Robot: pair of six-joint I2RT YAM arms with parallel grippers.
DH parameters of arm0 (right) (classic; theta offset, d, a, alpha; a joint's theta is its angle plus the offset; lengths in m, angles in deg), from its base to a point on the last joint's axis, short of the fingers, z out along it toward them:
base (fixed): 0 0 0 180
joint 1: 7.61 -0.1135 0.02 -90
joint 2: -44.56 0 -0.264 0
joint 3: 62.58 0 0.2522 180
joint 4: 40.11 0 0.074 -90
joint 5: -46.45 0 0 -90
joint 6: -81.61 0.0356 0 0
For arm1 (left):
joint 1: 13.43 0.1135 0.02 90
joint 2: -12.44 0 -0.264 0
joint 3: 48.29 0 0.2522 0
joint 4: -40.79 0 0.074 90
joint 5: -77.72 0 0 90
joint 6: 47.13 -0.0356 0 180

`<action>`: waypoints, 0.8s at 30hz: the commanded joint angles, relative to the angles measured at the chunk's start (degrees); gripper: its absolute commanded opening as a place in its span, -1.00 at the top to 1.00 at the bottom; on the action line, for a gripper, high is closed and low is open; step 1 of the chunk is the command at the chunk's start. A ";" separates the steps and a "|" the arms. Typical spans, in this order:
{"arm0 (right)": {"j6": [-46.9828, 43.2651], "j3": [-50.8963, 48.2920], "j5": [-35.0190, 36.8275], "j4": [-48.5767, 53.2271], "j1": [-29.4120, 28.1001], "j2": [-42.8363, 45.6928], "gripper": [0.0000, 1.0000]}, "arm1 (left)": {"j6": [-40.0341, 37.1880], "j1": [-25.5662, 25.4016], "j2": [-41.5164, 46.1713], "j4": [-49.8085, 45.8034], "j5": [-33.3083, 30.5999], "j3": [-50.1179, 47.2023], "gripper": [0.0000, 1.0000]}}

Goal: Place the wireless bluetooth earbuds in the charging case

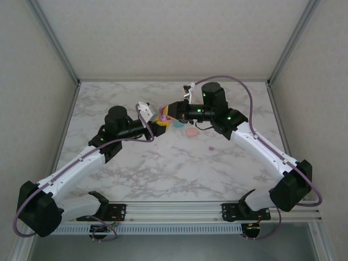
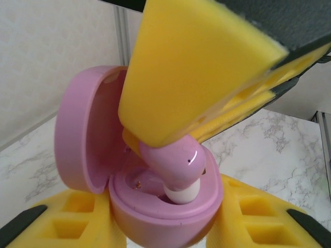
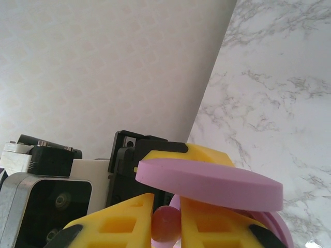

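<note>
The left gripper (image 2: 165, 232) is squeezed tight on the sides of the pink case (image 2: 155, 217). The case's lid (image 2: 83, 139) stands open. The right gripper (image 3: 165, 227) is pinched on the pink earbud (image 2: 176, 165), and the earbud's white tip pokes down into the case. The earbud looks tiny, light, hard and shiny, so it could slip or pop out of the soft yellow fingers (image 2: 196, 67). It is best held by its fat round end and pushed in gently. The case looks smooth too, so its sides are the best place to hold.
</note>
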 commanded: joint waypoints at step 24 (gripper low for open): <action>-7.16 5.62 6.73 9.89 -2.78 -1.95 0.55 | 2.28 -0.80 -0.03 4.69 1.34 2.25 0.27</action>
